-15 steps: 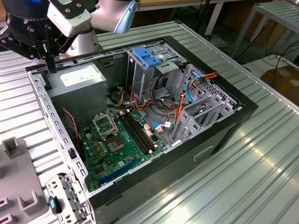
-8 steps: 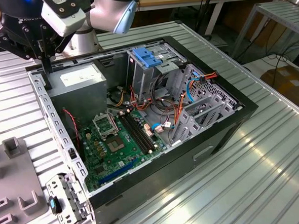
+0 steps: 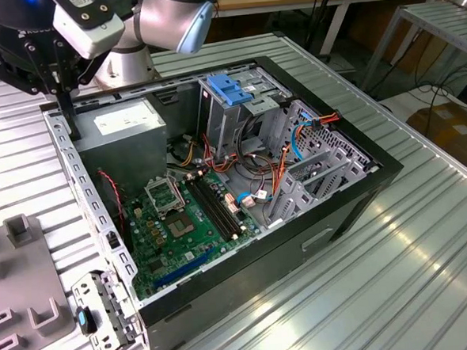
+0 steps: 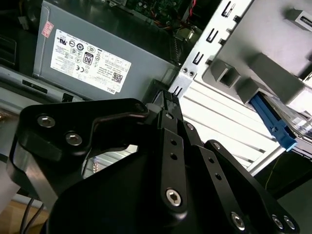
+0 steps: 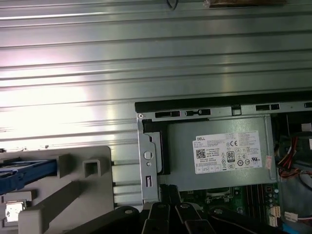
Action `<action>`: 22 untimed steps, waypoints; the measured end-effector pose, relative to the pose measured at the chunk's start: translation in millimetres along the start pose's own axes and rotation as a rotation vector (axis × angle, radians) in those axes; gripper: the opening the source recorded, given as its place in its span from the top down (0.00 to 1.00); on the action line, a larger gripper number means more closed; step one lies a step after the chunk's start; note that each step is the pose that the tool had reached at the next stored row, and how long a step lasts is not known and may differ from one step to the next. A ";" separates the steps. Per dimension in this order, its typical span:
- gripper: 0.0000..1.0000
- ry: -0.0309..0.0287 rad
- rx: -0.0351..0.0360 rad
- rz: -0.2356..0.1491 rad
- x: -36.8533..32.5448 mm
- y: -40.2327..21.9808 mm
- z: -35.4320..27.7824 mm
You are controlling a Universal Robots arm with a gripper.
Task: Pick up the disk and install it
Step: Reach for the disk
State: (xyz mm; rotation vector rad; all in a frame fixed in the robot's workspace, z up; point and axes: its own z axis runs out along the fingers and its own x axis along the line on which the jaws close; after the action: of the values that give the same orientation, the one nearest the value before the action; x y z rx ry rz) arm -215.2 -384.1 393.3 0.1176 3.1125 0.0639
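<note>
claw (image 3: 72, 131) hangs over the far corner of the open computer case (image 3: 317, 241), on the exterior view's left. its two black fingers (image 4: 168, 105) are pressed close together, and nothing is held between them. just beside the claw is the big grey box (image 5: 214, 151) with a white sticker, which sits inside the case. the disk (image 5: 24, 173) is outside the case. it rests in a grey holder (image 5: 73, 195) on the ribbed metal counter (image 5: 146, 58), just beside the case. in both wrist views the disk's blue side rail sticks out of the holder. the claw is well away from the disk. inside the case lie a green board (image 3: 173, 226) and a metal cage with a blue top (image 3: 232, 92).
</note>
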 end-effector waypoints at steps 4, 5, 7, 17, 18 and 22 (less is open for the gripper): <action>0.89 0.0000 -0.0001 0.000 5.5 -0.2 -0.1; 0.89 0.0000 -0.0001 0.000 7.0 -0.3 -0.2; 0.89 0.0000 -0.0001 0.000 9.4 -0.4 -0.2; 0.89 0.0000 -0.0001 0.000 20.0 -0.5 -0.5; 0.89 0.0000 -0.0001 0.000 21.5 -0.4 -0.5; 0.89 -0.0001 -0.0001 0.000 25.5 -0.3 -0.6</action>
State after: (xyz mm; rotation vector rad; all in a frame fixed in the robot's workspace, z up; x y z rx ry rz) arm -240.7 -382.5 393.3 0.1176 3.1124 0.0641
